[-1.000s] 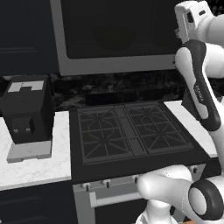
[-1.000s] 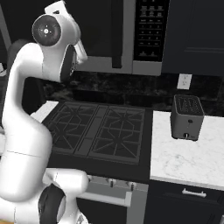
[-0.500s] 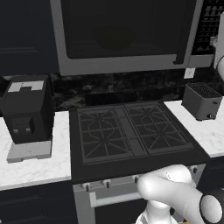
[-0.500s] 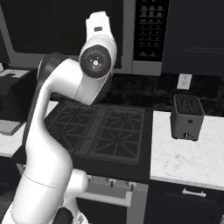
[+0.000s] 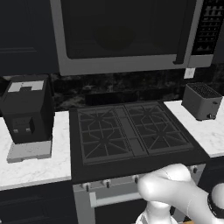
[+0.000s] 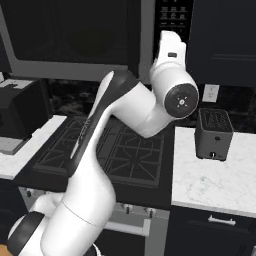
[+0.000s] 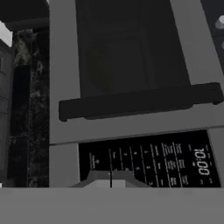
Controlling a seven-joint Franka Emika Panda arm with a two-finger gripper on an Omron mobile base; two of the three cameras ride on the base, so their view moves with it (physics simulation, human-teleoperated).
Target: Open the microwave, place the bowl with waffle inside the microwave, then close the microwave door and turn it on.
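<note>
Microwave door (image 5: 118, 35) looks shut, top of frame; gripper (image 7: 110, 180), fingers together, empty, faces button panel (image 7: 148, 159). Likely only start press left.

Home kitchen — gas stove (image 5: 131, 131), microwave (image 5: 127, 33) overhead, toaster (image 5: 201, 101), marble counter (image 5: 30, 168).

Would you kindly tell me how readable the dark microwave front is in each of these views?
Left base view: microwave door glass is near black, with a faint round shape behind it. Right base view: equally dark, and the arm hides part of it. Hand view: rolled sideways, soft, yet the button panel reads 10:00.
</note>
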